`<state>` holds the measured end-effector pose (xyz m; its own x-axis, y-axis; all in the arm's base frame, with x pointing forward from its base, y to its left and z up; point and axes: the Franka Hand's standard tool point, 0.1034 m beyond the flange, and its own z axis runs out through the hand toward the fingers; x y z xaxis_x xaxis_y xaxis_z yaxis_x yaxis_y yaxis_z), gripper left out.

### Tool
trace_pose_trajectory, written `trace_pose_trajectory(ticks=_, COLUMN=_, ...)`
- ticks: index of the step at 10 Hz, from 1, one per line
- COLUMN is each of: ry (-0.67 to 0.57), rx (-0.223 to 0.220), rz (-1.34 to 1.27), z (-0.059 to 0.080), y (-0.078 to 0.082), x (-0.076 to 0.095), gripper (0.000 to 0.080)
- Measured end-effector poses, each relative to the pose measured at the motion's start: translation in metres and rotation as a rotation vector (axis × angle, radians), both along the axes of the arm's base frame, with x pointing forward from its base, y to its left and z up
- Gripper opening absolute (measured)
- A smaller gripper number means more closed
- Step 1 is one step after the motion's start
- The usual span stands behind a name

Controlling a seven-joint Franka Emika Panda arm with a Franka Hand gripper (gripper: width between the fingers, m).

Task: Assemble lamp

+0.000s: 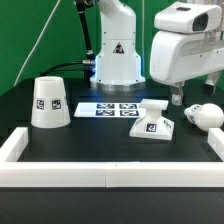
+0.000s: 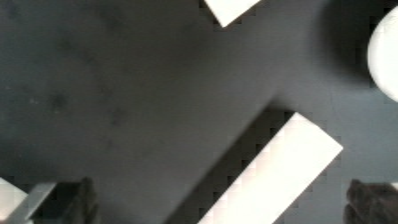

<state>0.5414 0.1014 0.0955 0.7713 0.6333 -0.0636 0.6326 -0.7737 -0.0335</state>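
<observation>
No assembly yet: shade [image 1: 50, 103], base [image 1: 150, 121] and bulb [image 1: 205, 115] sit separately on the table [image 1: 90, 140]. Claw [image 2: 214, 203] is spread wide and empty, hovering near base and bulb. Judged: every joining step remains.

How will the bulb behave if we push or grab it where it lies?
The bulb lies on its side on the black table and its head looks round, so a push will probably roll it. It seems to be hard white plastic, so it is likely stiff and light. The smooth curved head may slip in a pinch grip.
</observation>
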Motion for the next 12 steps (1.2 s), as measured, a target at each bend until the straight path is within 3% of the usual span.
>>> trace_pose_trajectory(ticks=7, ry=0.0, rx=0.007, rz=0.016, z=-0.001, y=-0.004, x=-0.001, gripper=0.0699)
trace_pose_trajectory(ticks=8, ry=-0.002, rx=0.016, rz=-0.004, z=-0.007, y=-0.029, x=-0.007, gripper=0.0699)
trace_pose_trajectory(ticks=9, ry=-0.005, rx=0.011, rz=-0.044, z=-0.01, y=-0.044, x=-0.021, gripper=0.0699)
trace_pose_trajectory(ticks=11, ry=-0.01, rx=0.0, rz=-0.213, z=-0.011, y=-0.052, x=-0.05, gripper=0.0699)
trace_pose_trajectory(ticks=12, ry=-0.003, rx=0.002, rz=-0.263, z=-0.011, y=-0.056, x=-0.055, gripper=0.0699)
